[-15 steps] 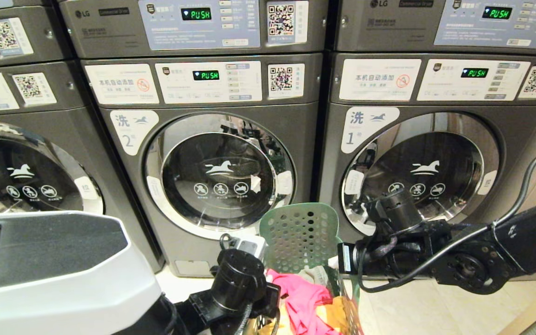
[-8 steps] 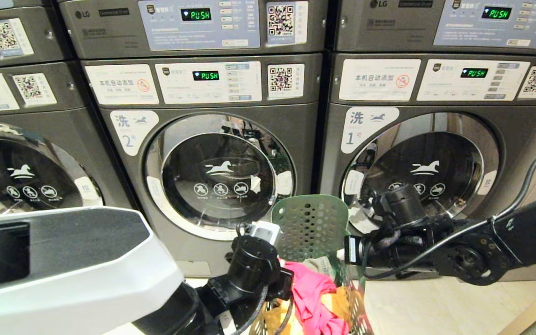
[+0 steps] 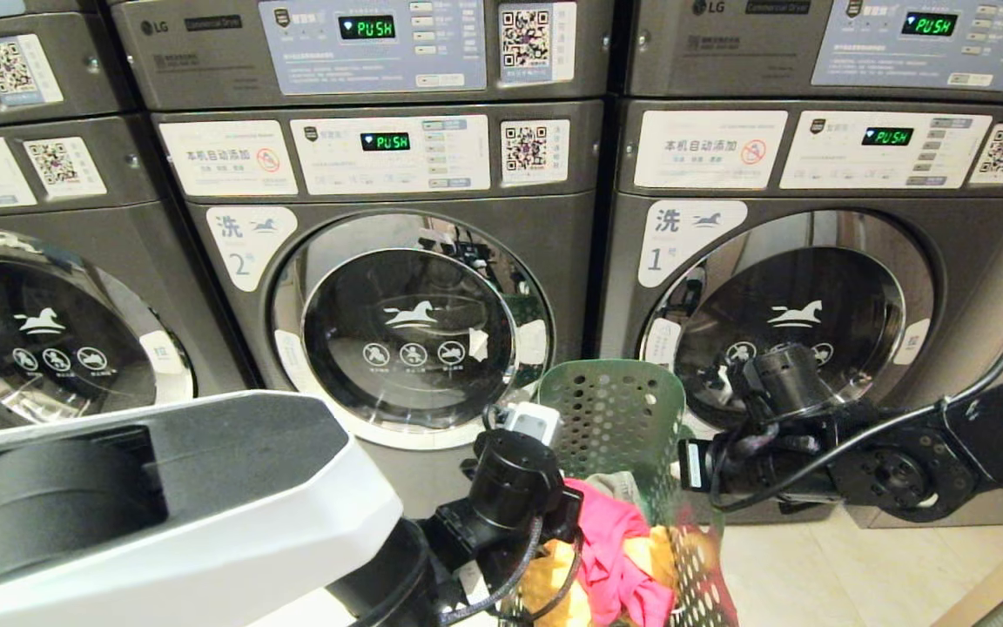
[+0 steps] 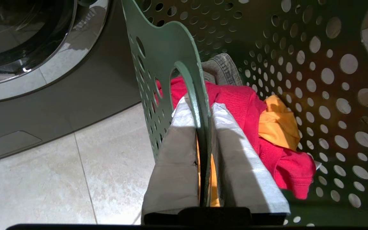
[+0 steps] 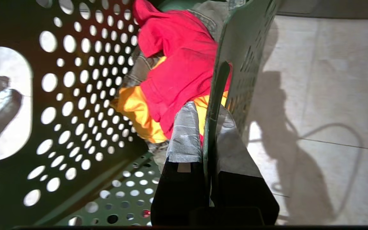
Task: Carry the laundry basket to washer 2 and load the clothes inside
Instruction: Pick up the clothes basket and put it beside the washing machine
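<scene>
Moved: since a second ago the laundry basket [image 3: 619, 418] has shifted right across the head view, and both my arms have swung right with it; the machines have not shifted, so it is the load that has travelled.
Left hand [image 4: 203, 127]: closed on the basket's left wall at the oval handle cut-out, one finger inside and one outside, with only the thin plastic between them.
Right hand [image 5: 210, 127]: clamped the same way on the opposite wall at its handle, nearly shut on the plastic.
Basket: hangs between my two hands above the tiled floor [image 3: 858, 575], its far wall standing in front of the gap between washer 2 [image 3: 406, 340] and the machine marked 1 [image 3: 793, 313].
Contents: a red garment [image 4: 244, 105], something yellow [image 4: 278, 123] and a grey denim piece [image 4: 219, 65] lie loose inside.
Washer 2: its round door is shut and lies far and left of the basket.
Key relation: the line through the two handles runs left to right, roughly parallel to the machine fronts; my left hand is the nearer one to washer 2's door.
Judgement: carrying is nearly over, I think. The basket must be set down and a hand freed before the door can be opened.
</scene>
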`<state>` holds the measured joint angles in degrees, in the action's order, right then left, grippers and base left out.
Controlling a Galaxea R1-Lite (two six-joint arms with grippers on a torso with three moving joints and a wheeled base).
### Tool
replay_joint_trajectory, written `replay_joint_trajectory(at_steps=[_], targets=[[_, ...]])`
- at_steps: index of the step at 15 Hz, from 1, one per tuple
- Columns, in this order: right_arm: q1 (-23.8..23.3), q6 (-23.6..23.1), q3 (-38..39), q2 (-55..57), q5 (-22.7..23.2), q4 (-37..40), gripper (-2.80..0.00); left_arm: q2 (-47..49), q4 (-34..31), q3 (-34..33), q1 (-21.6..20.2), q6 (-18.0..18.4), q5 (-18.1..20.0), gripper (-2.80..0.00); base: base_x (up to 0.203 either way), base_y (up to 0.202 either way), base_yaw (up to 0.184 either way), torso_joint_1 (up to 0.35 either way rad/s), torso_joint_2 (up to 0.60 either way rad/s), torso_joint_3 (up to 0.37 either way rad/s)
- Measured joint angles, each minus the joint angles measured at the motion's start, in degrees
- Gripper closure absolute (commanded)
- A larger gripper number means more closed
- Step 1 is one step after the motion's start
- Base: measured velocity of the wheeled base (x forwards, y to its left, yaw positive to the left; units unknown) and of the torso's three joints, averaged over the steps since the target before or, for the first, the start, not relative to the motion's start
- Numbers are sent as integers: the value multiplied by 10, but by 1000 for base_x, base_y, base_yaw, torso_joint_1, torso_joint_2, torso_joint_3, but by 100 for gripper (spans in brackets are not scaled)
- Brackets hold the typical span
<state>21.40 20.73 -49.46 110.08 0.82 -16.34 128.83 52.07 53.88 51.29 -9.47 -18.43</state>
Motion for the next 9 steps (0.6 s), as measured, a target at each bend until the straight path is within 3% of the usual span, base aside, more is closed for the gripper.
replay_joint_trajectory(at_steps=[4, 9], targets=[[-27, -44, 7, 5, -17, 1, 0, 29, -17, 56, 20, 0, 0, 0, 0, 0, 0, 0, 0, 0], [-86, -93, -11, 22, -30, 1, 0, 74, -92, 176, 34, 0, 4, 0, 0, 0, 0, 1, 1, -31]])
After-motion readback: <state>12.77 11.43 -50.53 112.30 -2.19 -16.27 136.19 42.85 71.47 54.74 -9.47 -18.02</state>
